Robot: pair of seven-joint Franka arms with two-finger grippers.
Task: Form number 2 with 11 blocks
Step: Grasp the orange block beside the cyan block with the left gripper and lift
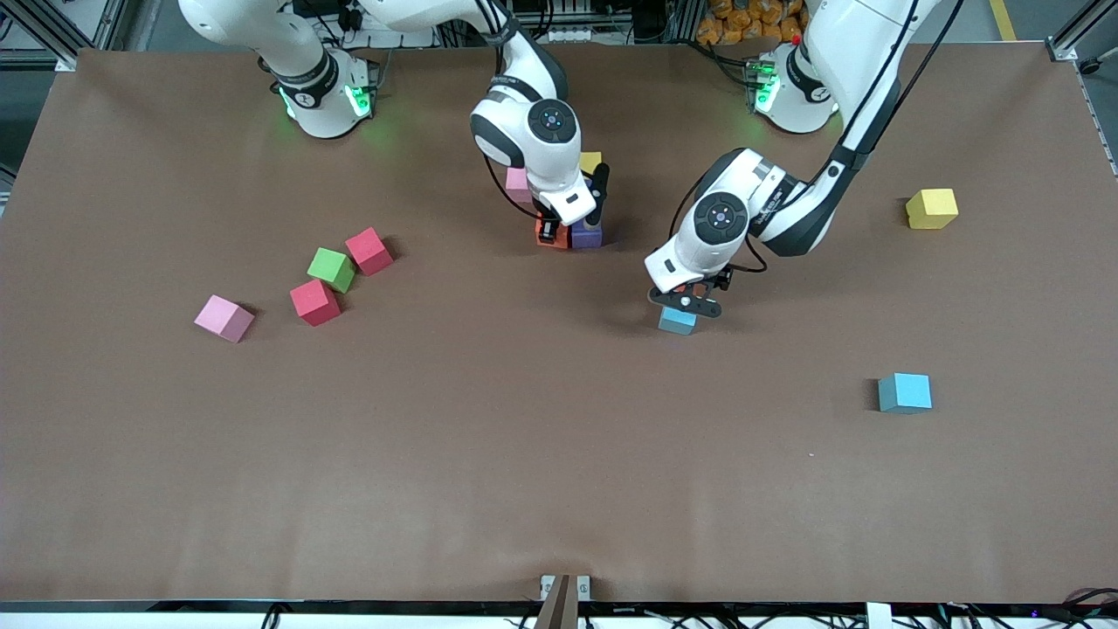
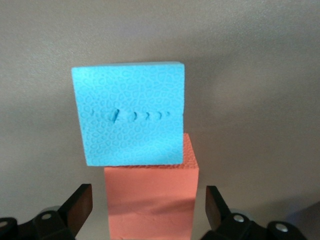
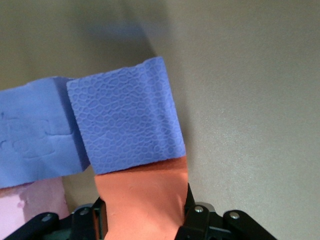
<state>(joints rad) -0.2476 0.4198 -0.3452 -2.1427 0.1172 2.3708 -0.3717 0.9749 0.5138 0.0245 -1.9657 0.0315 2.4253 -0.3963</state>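
Right gripper (image 1: 548, 229) is clamping a matte orange cube (image 3: 142, 195) at upper centre; left gripper (image 1: 688, 306) is hovering spread over a light blue cube (image 1: 677, 321) mid-frame.

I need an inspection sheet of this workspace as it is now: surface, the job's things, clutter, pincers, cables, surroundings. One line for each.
Surface: brown table, no damage seen.
Job's things: pink block, two red-toned blocks, yellow block and light blue block lie loose.
Clutter: green cube between the red-toned blocks.
Pincers: left pincer open around an orange block that touches a second light blue block; right pincer shut on another orange block beside purple blocks.
Cables: black cable along the left arm.
Surroundings: metal frame at the table's corner.
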